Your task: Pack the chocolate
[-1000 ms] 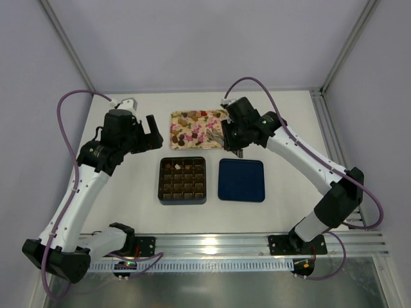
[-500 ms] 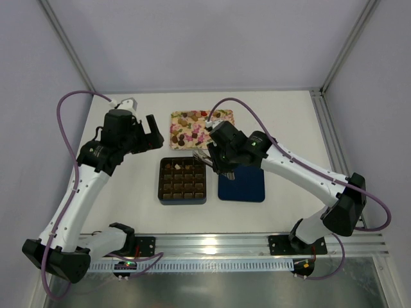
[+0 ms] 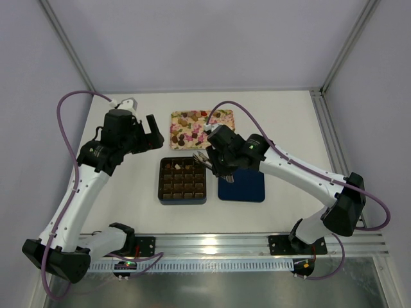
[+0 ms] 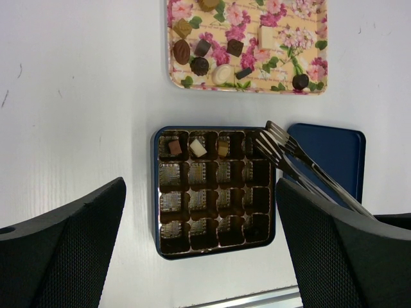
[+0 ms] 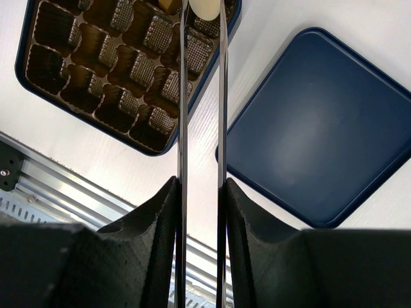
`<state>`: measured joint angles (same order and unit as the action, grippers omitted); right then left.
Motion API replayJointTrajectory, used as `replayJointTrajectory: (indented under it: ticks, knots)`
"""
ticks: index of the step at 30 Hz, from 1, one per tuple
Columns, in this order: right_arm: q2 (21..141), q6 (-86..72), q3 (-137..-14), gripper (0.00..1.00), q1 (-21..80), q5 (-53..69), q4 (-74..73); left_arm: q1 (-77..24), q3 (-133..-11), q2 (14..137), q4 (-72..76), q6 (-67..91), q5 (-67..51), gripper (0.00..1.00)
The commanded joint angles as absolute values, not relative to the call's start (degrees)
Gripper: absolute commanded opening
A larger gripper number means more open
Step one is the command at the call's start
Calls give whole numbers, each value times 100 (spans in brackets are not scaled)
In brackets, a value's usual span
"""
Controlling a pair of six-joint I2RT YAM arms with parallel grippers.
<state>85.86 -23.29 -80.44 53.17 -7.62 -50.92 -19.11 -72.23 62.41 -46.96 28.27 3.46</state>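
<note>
Looked down on three flat containers on the white table (image 3: 128, 186): a floral tray (image 4: 308, 25) at the far side, a dark brown box (image 4: 156, 192) on the near side, and a navy-blue lid (image 4: 334, 151) lying flat just beside the box on its right.

Counted sixteen cells in the box, four by four. Found only three filled, side by side in the row nearest the tray: one brown piece (image 4: 174, 147), one cream-white piece (image 4: 198, 148), one caramel-coloured piece (image 4: 223, 148). Saw just bare ribbed liners in the twelve cells of the other three rows. Couldn't see into the fourth cell of the filled row, hidden under the tongs (image 5: 182, 96).

Counted ten loose chocolates (image 4: 200, 65) on the tray from the left wrist view, mostly brown and dark, plus two cream-white. Couldn't count the far edge, cut off by the frame.

Found the right jaws clenched on that single pair of metal tongs, squeezing both blades near the back end. Spotted one more cream-white chocolate (image 5: 204, 8) pinched between the tong tips, over the box corner next to the lid and the tray. Honestly couldn't tell whether touching the cell or hanging above it.

Saw the left jaws spread wide, gripping nothing, parked over the table left of the tray, well apart from the box.
</note>
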Motion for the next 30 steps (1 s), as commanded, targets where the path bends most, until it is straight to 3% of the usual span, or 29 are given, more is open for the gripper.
replayJointTrajectory:
  ticks: [1,25,30]
  knots:
    - [8569,-2408,-8068,34,5370,-888,-4869,-1907,-7295,6223,-4526,2839,325,96]
    - [8534,-2347,-8130,44,5432,-984,-4939,-1907,-7225,6214,-4509,2839,325,96]
    - [8692,-2049,-8779,44,5108,-1204,-5133,-1907,-7260,6214,-4517,2830,299,96]
